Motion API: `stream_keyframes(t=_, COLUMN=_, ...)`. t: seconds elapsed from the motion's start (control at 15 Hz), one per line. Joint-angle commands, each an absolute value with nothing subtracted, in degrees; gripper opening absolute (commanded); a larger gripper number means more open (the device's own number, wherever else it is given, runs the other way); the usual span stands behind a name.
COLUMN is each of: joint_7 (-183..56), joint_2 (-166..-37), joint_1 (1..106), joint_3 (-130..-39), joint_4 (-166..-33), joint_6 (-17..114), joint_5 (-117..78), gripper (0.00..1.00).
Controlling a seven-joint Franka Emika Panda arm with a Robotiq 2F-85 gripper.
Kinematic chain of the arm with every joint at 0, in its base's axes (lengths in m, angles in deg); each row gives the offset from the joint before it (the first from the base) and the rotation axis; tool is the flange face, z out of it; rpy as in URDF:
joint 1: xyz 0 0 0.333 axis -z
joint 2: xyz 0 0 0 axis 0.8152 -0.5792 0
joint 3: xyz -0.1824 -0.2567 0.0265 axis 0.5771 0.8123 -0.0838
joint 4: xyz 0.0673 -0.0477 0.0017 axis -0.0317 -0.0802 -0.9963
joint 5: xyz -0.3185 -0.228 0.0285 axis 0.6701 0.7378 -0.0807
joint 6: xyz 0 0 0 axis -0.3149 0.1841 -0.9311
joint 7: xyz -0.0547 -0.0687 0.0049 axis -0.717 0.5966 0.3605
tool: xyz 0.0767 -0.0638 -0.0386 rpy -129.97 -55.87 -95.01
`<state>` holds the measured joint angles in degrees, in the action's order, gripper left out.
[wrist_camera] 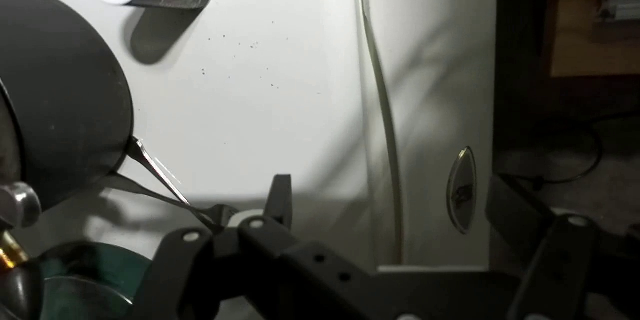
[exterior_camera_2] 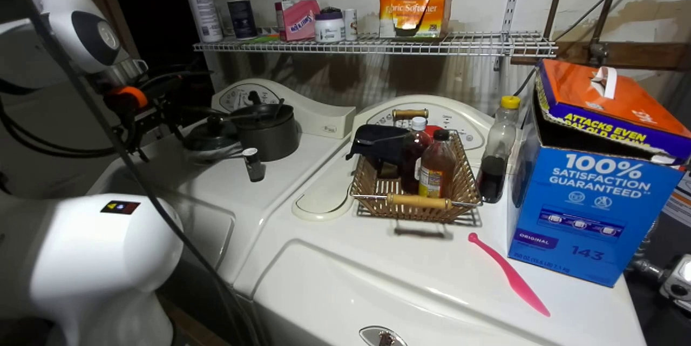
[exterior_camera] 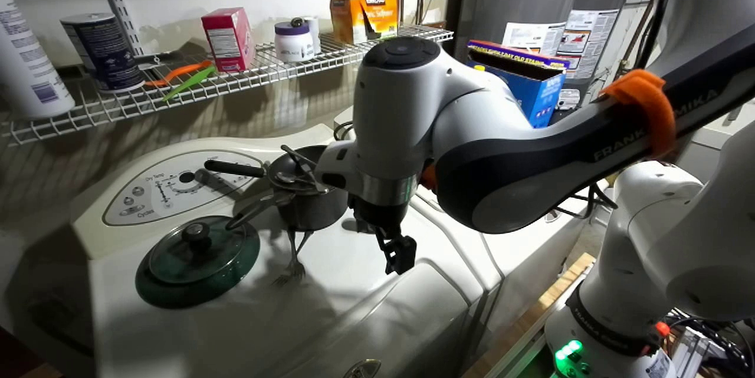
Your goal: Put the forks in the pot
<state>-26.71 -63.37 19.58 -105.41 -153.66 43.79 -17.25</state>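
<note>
The dark grey pot (exterior_camera: 312,208) stands on the white machine top. It also shows in an exterior view (exterior_camera_2: 268,138) and, cut off, at the left of the wrist view (wrist_camera: 60,85). Two forks (exterior_camera: 296,257) lie crossed on the white top beside the pot, handles towards it. In the wrist view the forks (wrist_camera: 160,180) run from the pot's side to behind my left-hand finger, which hides the tines. Thin metal utensils (exterior_camera: 298,161) rest in the pot's mouth. My gripper (wrist_camera: 400,197) is open and empty above the white top; it also shows in both exterior views (exterior_camera: 400,255) (exterior_camera_2: 159,143).
A green lid with a knob (exterior_camera: 197,257) lies beside the pot. A small spice shaker (exterior_camera_2: 253,165) stands near the pot. A wire shelf (exterior_camera: 236,80) holds boxes and bottles above. A wire basket (exterior_camera_2: 415,203) with bottles and a blue box (exterior_camera_2: 588,222) stand on the neighbouring machine.
</note>
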Motion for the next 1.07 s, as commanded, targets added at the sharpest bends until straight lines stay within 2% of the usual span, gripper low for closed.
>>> stream_keyframes(t=0.0, joint_7=-25.2, joint_2=-73.3, joint_1=20.7, joint_3=-109.2, joint_4=-144.0, joint_6=38.4, joint_5=-10.3, gripper=1.0)
stream_keyframes(t=0.53, joint_7=-24.5, joint_2=-89.7, joint_1=20.5, joint_3=-116.0, joint_4=-128.9, joint_6=26.9, joint_5=8.6, gripper=1.0)
stream_keyframes(t=0.6, joint_7=-26.0, joint_2=-84.3, joint_1=20.9, joint_3=-115.4, joint_4=-134.3, joint_6=30.7, joint_5=4.1, gripper=1.0)
stream_keyframes(t=1.0, joint_7=-25.6, joint_2=-88.9, joint_1=20.7, joint_3=-116.1, joint_4=-130.4, joint_6=28.6, joint_5=7.3, gripper=1.0)
